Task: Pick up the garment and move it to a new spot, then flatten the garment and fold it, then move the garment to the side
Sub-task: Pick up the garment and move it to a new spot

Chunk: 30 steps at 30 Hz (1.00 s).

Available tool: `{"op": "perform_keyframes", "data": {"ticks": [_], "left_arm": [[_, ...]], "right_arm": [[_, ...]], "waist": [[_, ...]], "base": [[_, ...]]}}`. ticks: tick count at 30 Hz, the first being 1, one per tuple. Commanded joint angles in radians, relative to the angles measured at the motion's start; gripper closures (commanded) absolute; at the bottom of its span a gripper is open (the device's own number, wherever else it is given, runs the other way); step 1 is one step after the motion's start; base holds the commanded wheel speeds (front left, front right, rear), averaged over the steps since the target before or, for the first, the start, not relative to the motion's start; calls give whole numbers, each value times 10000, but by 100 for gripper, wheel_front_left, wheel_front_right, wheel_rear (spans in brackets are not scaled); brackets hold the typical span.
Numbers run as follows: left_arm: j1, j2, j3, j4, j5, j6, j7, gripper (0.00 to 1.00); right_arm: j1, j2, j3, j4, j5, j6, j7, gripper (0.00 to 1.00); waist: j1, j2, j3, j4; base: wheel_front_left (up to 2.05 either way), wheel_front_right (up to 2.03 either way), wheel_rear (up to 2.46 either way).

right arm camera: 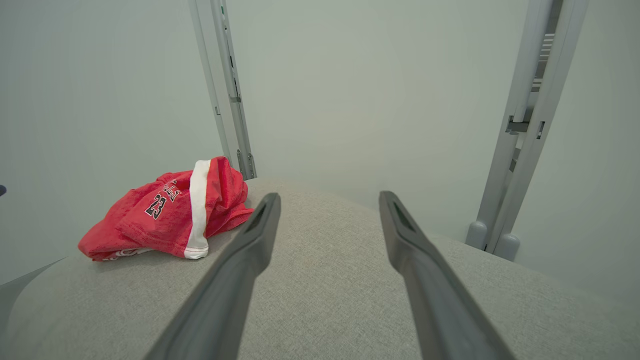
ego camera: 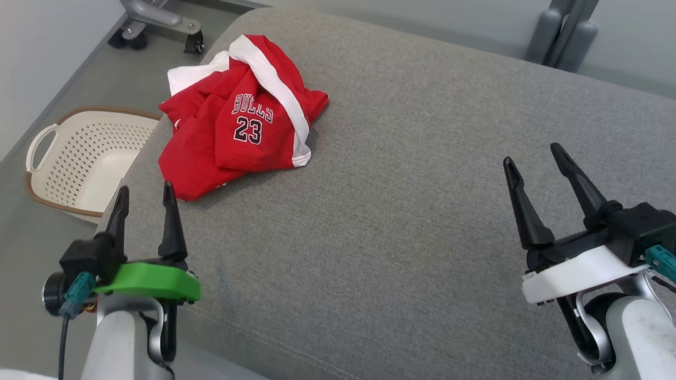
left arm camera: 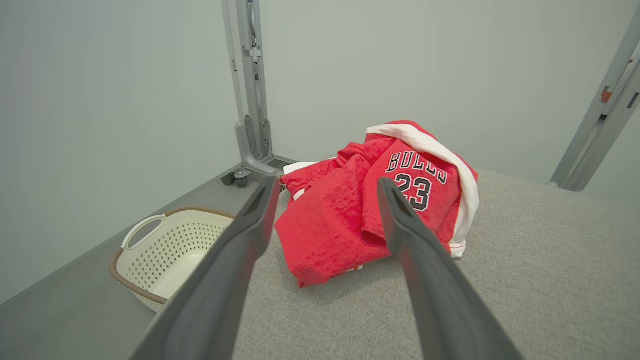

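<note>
In the upper left of the head view, the garment (ego camera: 237,116) lies in a crumpled red heap on the grey cushion (ego camera: 412,221). White trim crosses it and "BULLS 23" faces up. My left gripper (ego camera: 145,188) sits at the lower left, fingers spread and holding nothing, just short of the heap's nearest corner. My right gripper (ego camera: 532,154), equally spread and bare, is at the lower right, well apart from the cloth. A perforated basket (ego camera: 79,153) stands on the floor at the left edge.

Through the left wrist view, the garment (left arm camera: 325,235) fills the centre between my 2 parted fingers, its near edge a thick fold resting on the cushion.

Through the right wrist view, the garment (right arm camera: 165,220) is off at the middle left, with bare cushion ahead of my fingers.

I judge this as step 1, the pick-up, not yet begun. The next move calls for my left arm to reach forward and pinch a raised fold. The bunched layers will likely hang unevenly once lifted.
</note>
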Motion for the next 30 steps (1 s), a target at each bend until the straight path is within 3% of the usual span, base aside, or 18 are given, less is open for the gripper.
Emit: {"op": "perform_keyframes", "data": {"ticks": [1,7,18,19,20,21,24,30], "left_arm": [[-563,-28,-239,189,-220,22,-8,0],[-2496,-14,-973,2244,-1025,-63,-8,0],[-5038,478,-582,6372,-1895,-132,220,0],[-5103,506,-578,6549,-1942,-138,210,20],[-5225,556,-575,6659,-1966,-146,145,71],[-5294,605,-566,6706,-1964,-156,116,100],[-5193,714,-468,6470,-1925,-171,-15,100],[-3930,808,229,3821,-1238,90,-14,100]], "right_arm": [[-225,-177,-86,-186,-71,-5,96,0],[-690,-691,-181,-784,-111,-6,490,0],[-867,-786,-501,-826,38,-6,327,0],[-862,-783,-510,-806,42,-6,313,0],[-860,-779,-527,-774,38,-6,297,0],[-861,-772,-541,-751,32,-6,283,0],[-855,-716,-567,-677,2,-6,182,0],[-670,-556,-541,-517,-40,-6,-4,0]], "waist": [[0,0,952,-218],[0,0,2308,-765],[0,0,3089,-1539],[0,0,3079,-1557],[0,0,3060,-1575],[0,0,3032,-1585],[0,0,2797,-1604],[0,0,1959,-1684]], "base": [[0,0,0],[0,0,0],[0,0,0],[0,0,0],[0,0,0],[0,0,0],[0,0,0],[0,0,0]]}}
